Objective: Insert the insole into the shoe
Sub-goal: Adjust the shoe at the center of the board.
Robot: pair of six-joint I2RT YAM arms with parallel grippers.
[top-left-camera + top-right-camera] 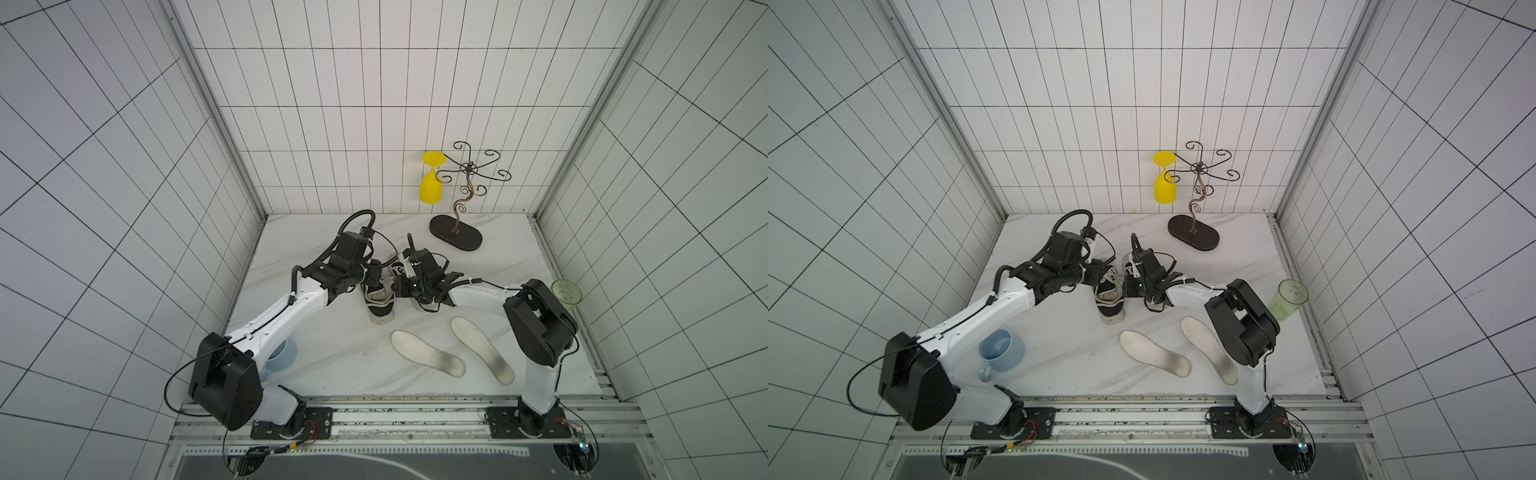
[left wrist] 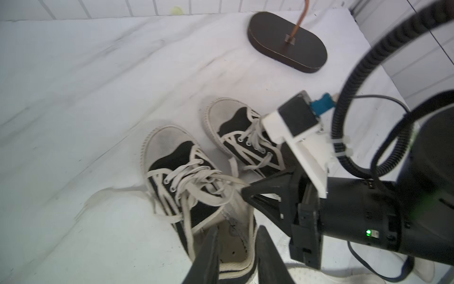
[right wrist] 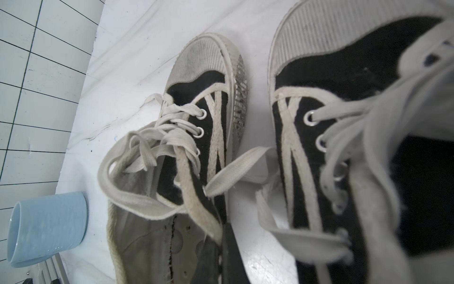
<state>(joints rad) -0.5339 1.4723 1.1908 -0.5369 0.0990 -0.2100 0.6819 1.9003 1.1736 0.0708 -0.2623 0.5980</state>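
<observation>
My left pincer (image 2: 238, 230) stands narrowly open at the bottom of the left wrist view, astride the collar of the shoe (image 2: 186, 177). One jaw hangs over the pale lining inside the opening and the other is outside the wall. A gap shows on the inner side, so nothing is clamped. My right pincer (image 2: 245, 192) points in from the right of that view with its tips pressed together, touching the laces by the shoe's tongue. I cannot tell whether a lace is pinched between them.

The shoe stands upright at the centre of both top views, heel toward the lower edge, partly covered by my wrists. The second shoe (image 2: 235, 127) stands just beside it on the right, toe pointing the same way, mostly hidden from above by my right arm.

The insole (image 1: 427, 353) lies flat on the table (image 1: 332, 374) in the lower centre of both top views, below the shoes and apart from them. The second insole (image 1: 482, 350) lies near it on the right, not touching it.

A mug (image 1: 1000, 351) sits at lower left by my left arm. A rack (image 1: 456, 233) stands at upper right with a yellow glass (image 1: 430, 189) hanging from it. A green cup (image 1: 1287, 301) stands at the table's right edge.
</observation>
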